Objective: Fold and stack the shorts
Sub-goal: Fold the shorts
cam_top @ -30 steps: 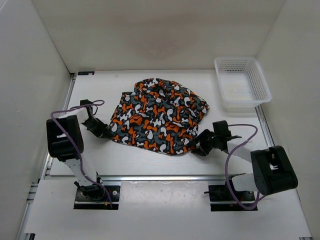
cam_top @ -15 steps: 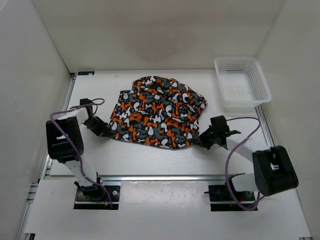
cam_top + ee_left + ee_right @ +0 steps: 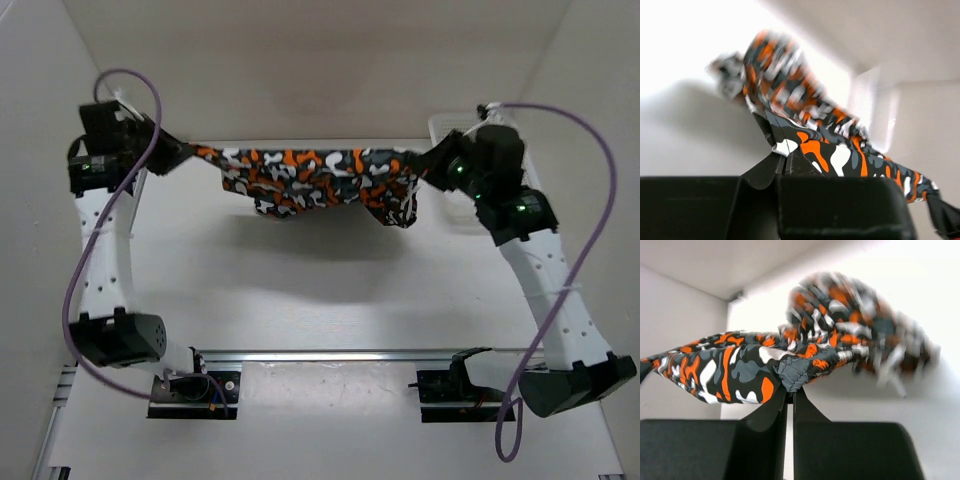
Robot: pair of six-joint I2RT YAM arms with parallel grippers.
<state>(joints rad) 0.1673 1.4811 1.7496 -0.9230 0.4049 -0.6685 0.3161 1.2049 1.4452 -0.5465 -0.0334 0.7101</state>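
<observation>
The orange, white, grey and black camouflage shorts (image 3: 315,180) hang stretched in the air above the table, pulled taut between both arms. My left gripper (image 3: 183,152) is shut on the shorts' left end, and the left wrist view shows the fabric (image 3: 815,145) pinched at its fingertips (image 3: 781,159). My right gripper (image 3: 430,160) is shut on the right end. In the right wrist view a bunched hem (image 3: 795,372) sits between the closed fingertips (image 3: 790,395). The cloth hangs from a straight top edge and casts a shadow on the table.
A white mesh basket (image 3: 500,205) stands at the back right, mostly hidden behind my raised right arm. White walls enclose the table (image 3: 320,300) on three sides. Purple cables loop off both arms.
Both arms have risen from the table and moved apart, lifting the shorts off the surface and stretching them wide. The right gripper closed on the cloth during this time.
</observation>
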